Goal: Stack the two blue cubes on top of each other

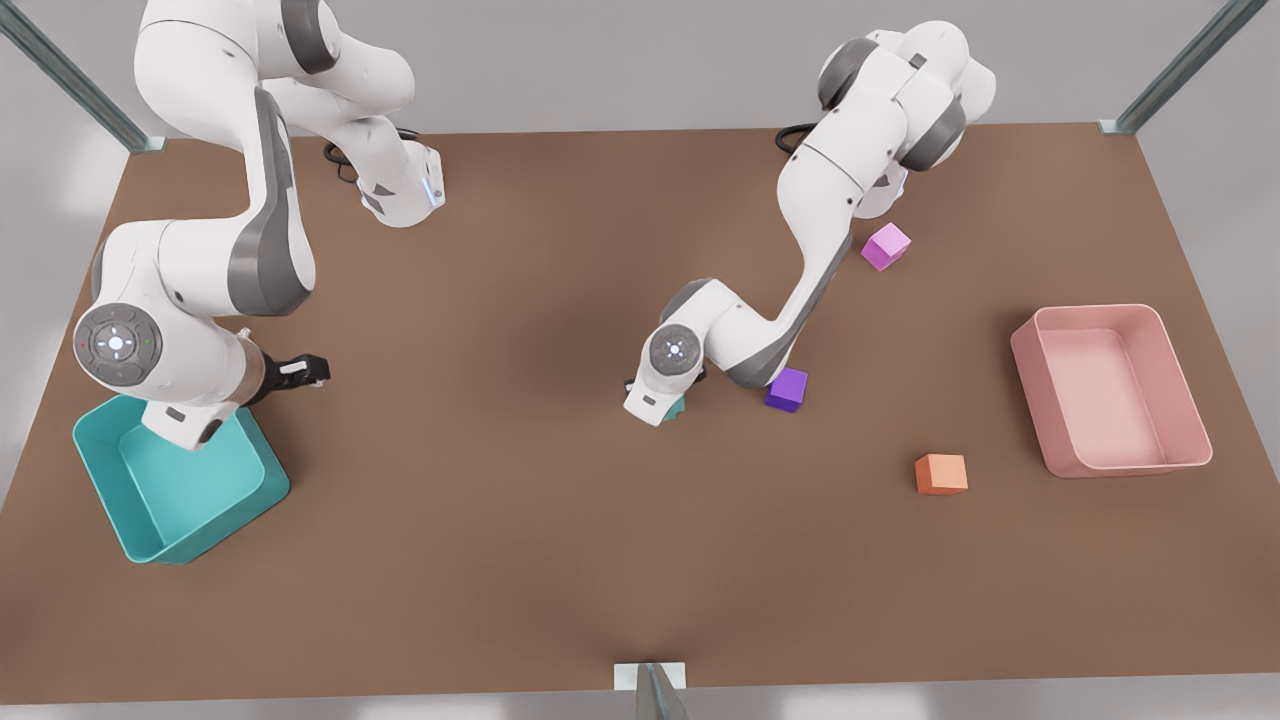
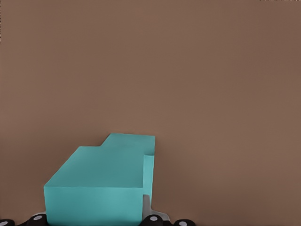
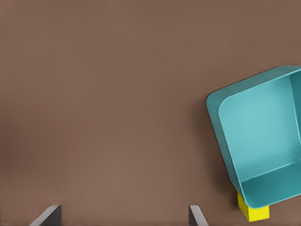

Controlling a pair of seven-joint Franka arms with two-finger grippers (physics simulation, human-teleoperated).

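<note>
Sim lab: bare brown table, grey walls, metal struts.

The right arm stands at the front view's left, folded at the elbow with its wrist low. Its right gripper points down at the table, its fingers spread wide apart with nothing between them. The left arm reaches out from the far edge, its forearm sloping down. The left gripper points straight down, close to the tabletop near the middle.
</note>
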